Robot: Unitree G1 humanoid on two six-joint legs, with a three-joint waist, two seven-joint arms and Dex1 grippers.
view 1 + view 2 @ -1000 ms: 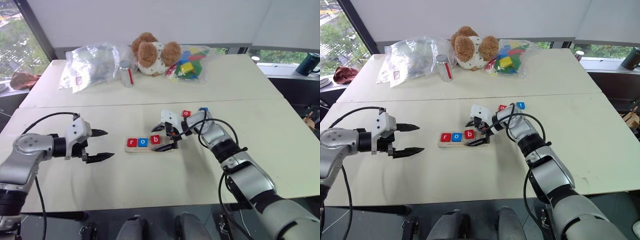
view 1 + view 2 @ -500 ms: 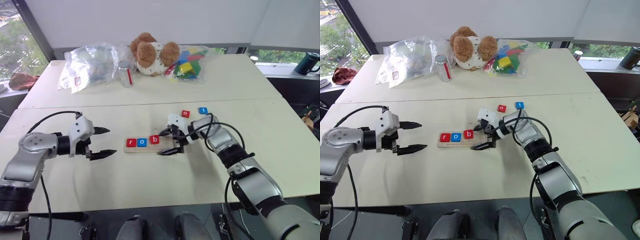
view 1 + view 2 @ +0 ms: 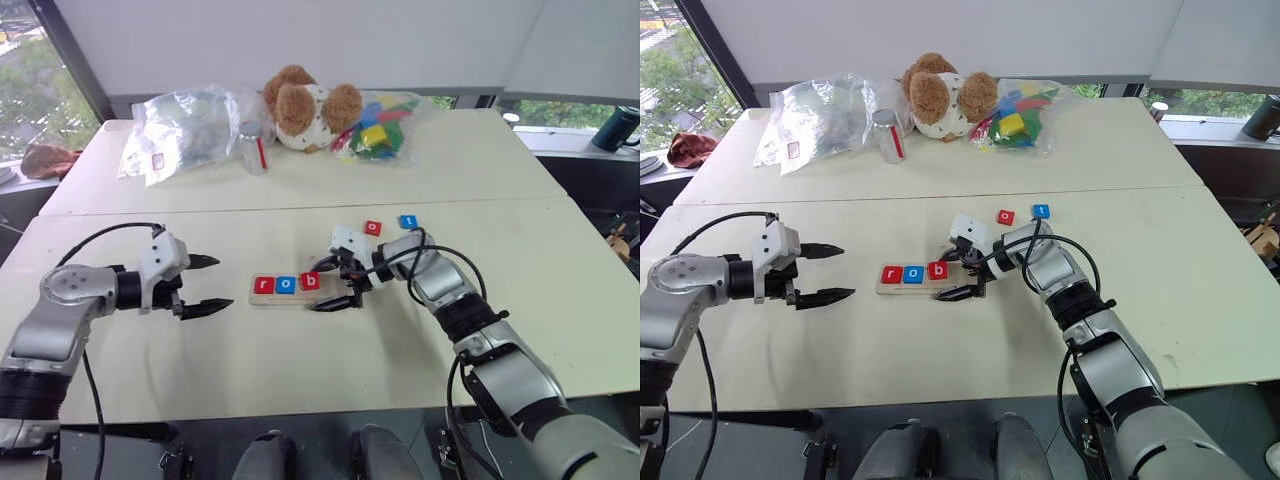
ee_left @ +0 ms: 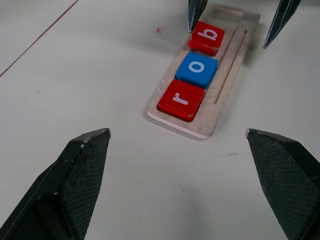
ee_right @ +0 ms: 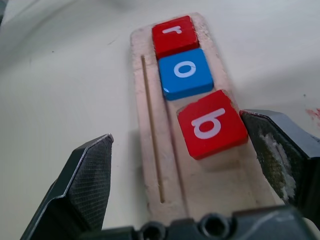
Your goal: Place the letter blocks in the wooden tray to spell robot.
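Wooden tray (image 3: 300,289) flat on the pale surface (image 3: 250,370), near the middle, long axis running left to right. Three letter blocks on it, in a row from its left end: red "r" (image 3: 263,285), blue "o" (image 3: 286,284), red "b" (image 3: 310,281). "b" not fully seated, turned slightly askew against the other two, a small gap showing between it and the "o" in the right wrist view. Remaining stretch of tray, on the right, bare wood.

Two more letter blocks loose on the surface beyond the tray, to its right: red "o" (image 3: 372,228) and blue "t" (image 3: 407,221), side by side, apart from each other.

Right end effector (image 3: 335,287) open wide over the tray's right part, one finger (image 5: 274,145) hard against the edge of the "b", possibly touching, the other (image 5: 85,175) off the tray's opposite side. Nothing gripped.

Left end effector (image 3: 206,285) open wide, empty, pointing toward the tray from the left, well short of it.

Far edge of the surface: crumpled clear plastic bag (image 3: 180,125), small jar with red label (image 3: 254,147), teddy bear (image 3: 305,105), bagged multicoloured toy blocks (image 3: 378,127).
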